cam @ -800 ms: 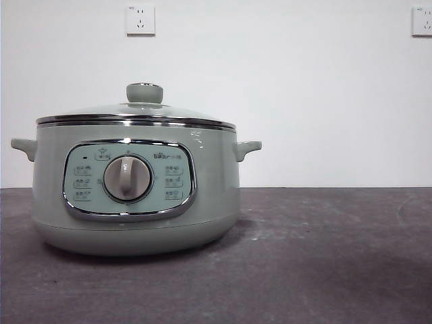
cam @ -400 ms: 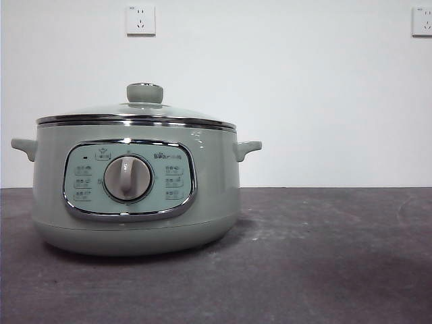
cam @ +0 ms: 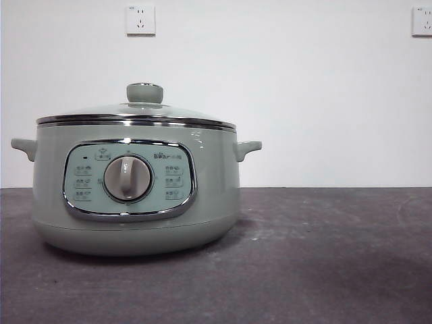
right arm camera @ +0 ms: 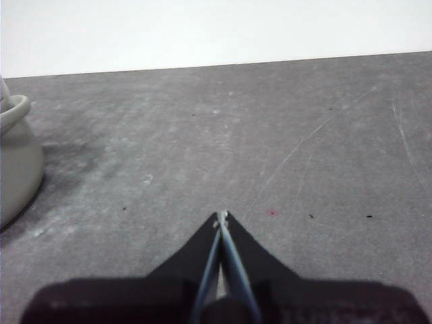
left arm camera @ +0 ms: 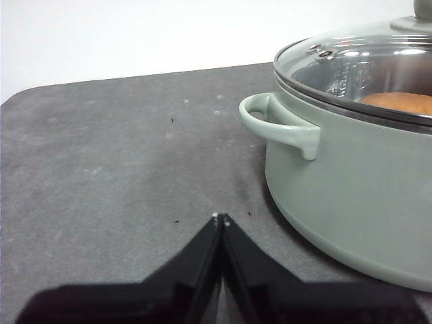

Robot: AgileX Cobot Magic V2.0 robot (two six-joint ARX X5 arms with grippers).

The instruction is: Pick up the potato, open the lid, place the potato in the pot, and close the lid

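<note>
A dark grey, lightly scuffed counter (cam: pixel 324 256) fills the lower part of the front view, with a plain white wall (cam: pixel 304 101) behind it carrying two white power sockets, one (cam: pixel 140 20) at about 11 o'clock in the frame and another (cam: pixel 422 21) at the 1 o'clock corner. The largest object is the pot (cam: pixel 209 196), a round pale sage-green electric cooker standing on the counter at roughly 9 o'clock in the front view, with a small handle on each side and a chrome-framed control panel (cam: pixel 129 180) facing the camera, a grey dial (cam: pixel 127 178) at its centre. The lid (cam: pixel 135 112), a shallow glass dome with a chrome rim, sits closed on the pot, its sage-green knob (cam: pixel 144 93) upright on top. In the left wrist view, an orange-brown rounded shape shows through the glass inside the pot; it appears to be the potato (left arm camera: pixel 401 103), though only a part of it is visible. The left gripper (left arm camera: pixel 221 219) hovers low over the bare counter just beside the pot's side handle (left arm camera: pixel 278 123), its two black jaws pressed together with nothing between them. The right gripper (right arm camera: pixel 221 217) is over open counter on the pot's other side, with only an edge of the pot at the frame's border, and its jaws are likewise closed together and empty.
</note>
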